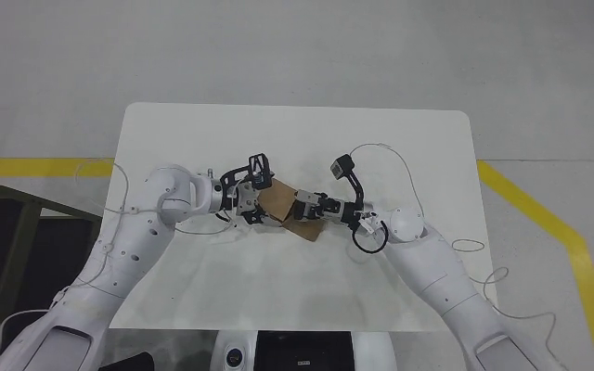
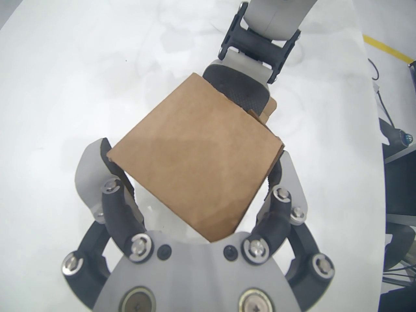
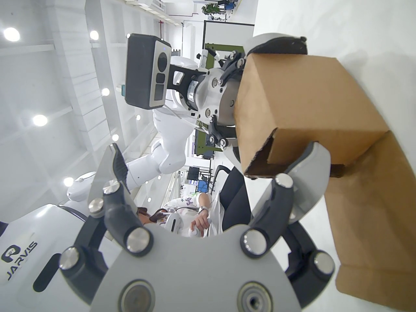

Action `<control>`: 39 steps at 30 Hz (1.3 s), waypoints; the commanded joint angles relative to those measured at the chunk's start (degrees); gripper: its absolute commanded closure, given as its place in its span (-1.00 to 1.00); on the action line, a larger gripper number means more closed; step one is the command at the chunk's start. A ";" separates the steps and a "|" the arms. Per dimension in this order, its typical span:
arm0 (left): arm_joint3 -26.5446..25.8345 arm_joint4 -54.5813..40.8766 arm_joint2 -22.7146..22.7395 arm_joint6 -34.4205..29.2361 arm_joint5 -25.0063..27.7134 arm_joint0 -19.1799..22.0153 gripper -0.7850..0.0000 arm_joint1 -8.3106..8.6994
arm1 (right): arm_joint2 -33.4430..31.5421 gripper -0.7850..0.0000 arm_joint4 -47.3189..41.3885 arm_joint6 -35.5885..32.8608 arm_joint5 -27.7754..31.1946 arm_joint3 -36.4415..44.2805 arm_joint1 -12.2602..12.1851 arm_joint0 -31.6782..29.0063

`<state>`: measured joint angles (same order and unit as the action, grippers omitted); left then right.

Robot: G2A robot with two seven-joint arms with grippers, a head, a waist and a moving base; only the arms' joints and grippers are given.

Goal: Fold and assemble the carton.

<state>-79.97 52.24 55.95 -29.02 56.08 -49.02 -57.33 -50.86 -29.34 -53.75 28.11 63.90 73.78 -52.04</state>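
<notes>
Brown carton [image 1: 286, 210] at frame centre in top view, over white surface [image 1: 418, 148], between both arms. Left end effector [image 2: 193, 159] wide open around carton, pads on opposite sides. Right end effector [image 3: 213, 154] released, spread wide: one finger [image 3: 308, 167] against carton's end, other free in air. Unfolded flap [image 3: 367, 215] juts beyond carton body.

You work over white table [image 1: 278, 287], rounded corners. Grey floor [image 1: 278, 46] around it, yellow line [image 1: 46, 168] running off either side. Above you: round ceiling lights [image 3: 11, 33]; potted plant [image 3: 210, 9] far down hall.
</notes>
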 commanded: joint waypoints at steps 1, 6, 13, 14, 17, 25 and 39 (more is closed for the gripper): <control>-0.17 -0.66 0.35 -1.08 0.21 -0.21 -1.00 0.24 | 0.00 -1.00 0.00 0.00 0.00 0.00 0.00 0.00; 0.34 -1.80 0.94 -2.28 0.11 -0.85 -1.00 0.65 | -0.14 -1.00 1.19 1.78 -2.29 2.88 -0.14 -1.94; 0.58 -2.96 2.59 -2.56 -0.43 -1.72 -1.00 1.32 | -3.00 -1.00 3.85 1.88 -3.61 7.12 -1.19 -4.38; 0.62 -3.04 2.85 -2.62 -0.47 -1.84 -1.00 1.43 | -3.58 -1.00 4.41 1.90 -4.06 8.03 -1.42 -4.86; 0.85 -3.68 3.60 -2.74 -0.47 -2.25 -1.00 1.73 | -5.02 -1.00 5.63 1.84 -5.73 11.09 -2.05 -6.81; 0.77 -6.05 6.27 -3.55 -1.59 -3.20 -1.00 2.66 | -3.81 -1.00 3.95 0.83 -9.36 15.18 -2.14 -10.85; 2.12 -7.59 11.31 -2.69 -6.40 -4.06 -1.00 3.95 | -0.28 -1.00 2.85 1.18 -8.23 10.52 -0.55 -8.16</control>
<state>-78.04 44.82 67.21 -31.81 49.99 -53.14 -53.37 -51.09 -26.51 -52.58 19.80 74.47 73.22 -60.23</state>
